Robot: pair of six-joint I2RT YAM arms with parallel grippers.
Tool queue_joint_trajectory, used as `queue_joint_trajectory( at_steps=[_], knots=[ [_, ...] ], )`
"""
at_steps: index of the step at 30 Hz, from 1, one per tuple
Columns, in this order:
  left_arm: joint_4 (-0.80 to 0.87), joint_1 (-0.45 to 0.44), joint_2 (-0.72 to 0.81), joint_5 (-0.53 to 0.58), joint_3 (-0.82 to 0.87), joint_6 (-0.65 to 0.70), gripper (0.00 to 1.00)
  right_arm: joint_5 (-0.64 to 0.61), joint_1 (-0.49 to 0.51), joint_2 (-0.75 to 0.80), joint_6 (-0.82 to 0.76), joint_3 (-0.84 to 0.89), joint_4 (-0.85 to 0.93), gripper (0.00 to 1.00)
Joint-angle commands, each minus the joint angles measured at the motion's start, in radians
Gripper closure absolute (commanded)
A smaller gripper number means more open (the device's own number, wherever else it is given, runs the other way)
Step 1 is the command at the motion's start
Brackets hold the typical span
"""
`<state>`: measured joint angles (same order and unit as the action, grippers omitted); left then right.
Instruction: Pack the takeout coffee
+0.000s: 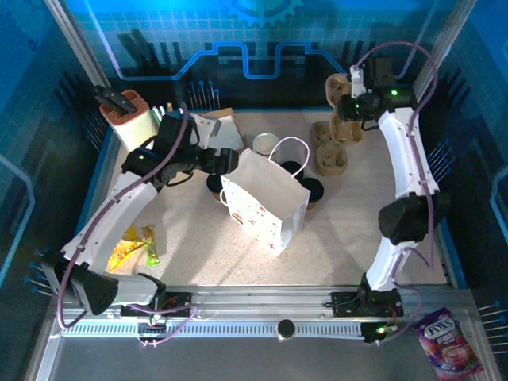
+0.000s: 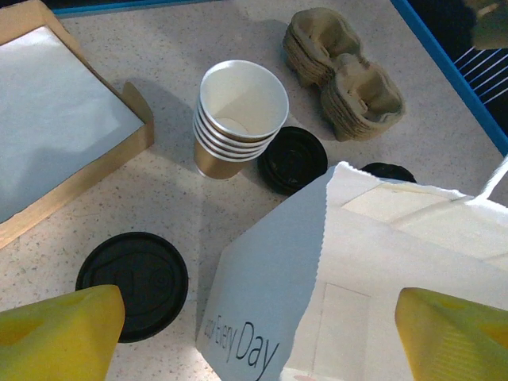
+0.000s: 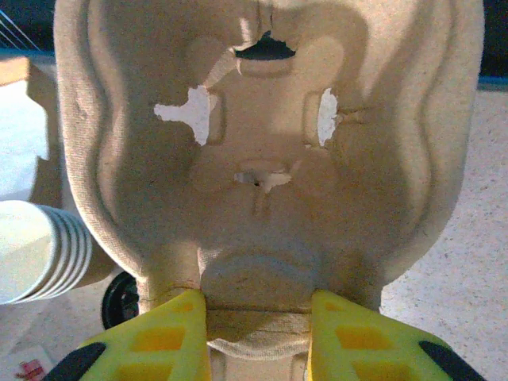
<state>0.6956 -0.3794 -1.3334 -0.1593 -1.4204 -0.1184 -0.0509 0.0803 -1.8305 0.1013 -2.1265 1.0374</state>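
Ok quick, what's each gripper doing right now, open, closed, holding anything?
Left gripper: open, fingers wide apart over the paper bag, holding nothing.
Right gripper: closed on the middle of a cup carrier.

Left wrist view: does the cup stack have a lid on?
No, the cup stack stands open-topped; a black lid lies flat on the table beside it.

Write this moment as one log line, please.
left gripper: open over paper bag | right gripper: shut on cup carrier | cups: stacked, unlidded
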Motion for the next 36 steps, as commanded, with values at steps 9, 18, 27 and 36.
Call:
queue_joint_trajectory(
  at_steps=[9,18,27,36],
  knots=[
    [0.169,-0.067,-0.078,-0.011,-0.135,-0.026,0.14,0.037,0.085,0.335,0.041,0.162,-0.119,0.71],
    [0.240,-0.087,-0.155,-0.024,-0.189,0.006,0.30,0.120,0.186,0.514,0.057,0.237,-0.175,0.72],
    [0.192,-0.086,-0.181,-0.032,-0.205,-0.010,0.49,0.158,0.394,0.604,0.054,0.345,-0.269,0.72],
    [0.162,-0.081,-0.169,-0.042,-0.183,-0.012,0.65,0.177,0.545,0.623,0.051,0.485,-0.360,0.73]
  ],
)
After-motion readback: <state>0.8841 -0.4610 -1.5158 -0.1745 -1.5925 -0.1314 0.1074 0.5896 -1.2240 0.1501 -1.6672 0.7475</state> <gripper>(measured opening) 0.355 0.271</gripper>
